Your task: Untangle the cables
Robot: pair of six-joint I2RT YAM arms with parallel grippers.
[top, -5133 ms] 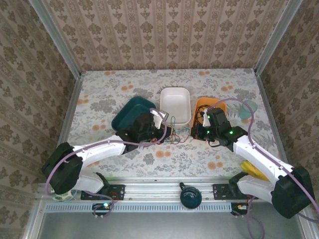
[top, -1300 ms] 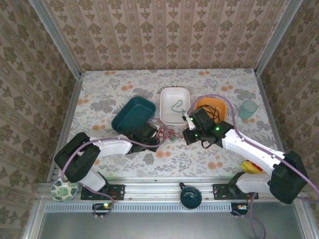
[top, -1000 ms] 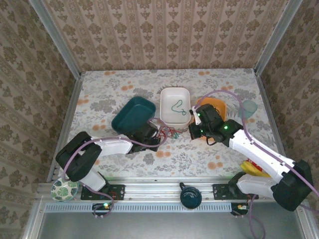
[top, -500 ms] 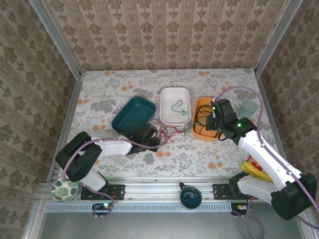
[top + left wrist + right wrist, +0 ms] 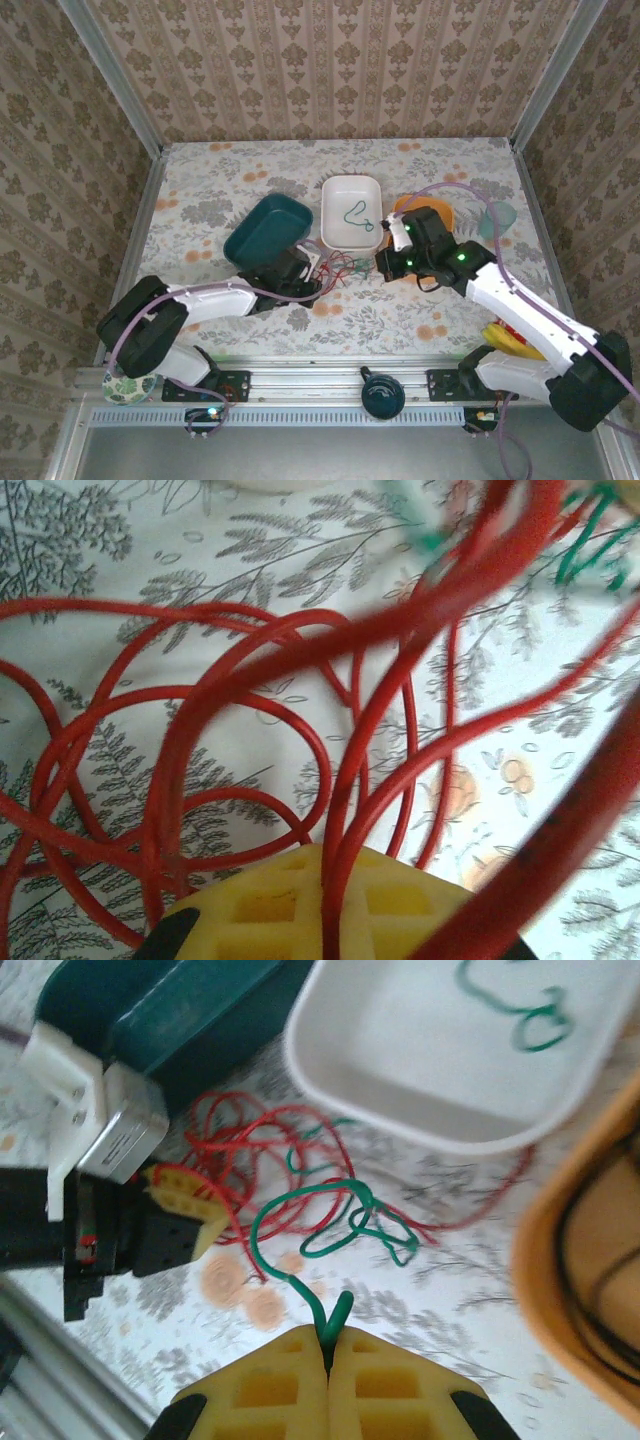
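Note:
A red cable point(image 5: 340, 268) lies in loose loops on the table between the two arms. My left gripper point(image 5: 318, 272) is shut on a strand of it, and its yellow pads point(image 5: 250, 910) pinch the red cable point(image 5: 240, 730) close up. My right gripper point(image 5: 327, 1345) is shut on a green cable point(image 5: 330, 1210) that trails into the red cable point(image 5: 250, 1140); from above the right gripper point(image 5: 383, 265) sits right of the tangle. Another green cable point(image 5: 355, 213) lies in the white tray point(image 5: 330, 225). A black cable point(image 5: 600, 1280) lies in the orange bowl point(image 5: 560, 1250).
A teal bowl point(image 5: 262, 232) leans behind the left gripper, close to the white tray point(image 5: 400, 1090). A pale teal cup point(image 5: 497, 218) stands at the right. A yellow object point(image 5: 510, 342) lies by the right arm's base. Patterned walls close three sides.
My right gripper swung right over the orange bowl, then came back left and down toward the red tangle, still holding the green cable. The left gripper has moved down and left.

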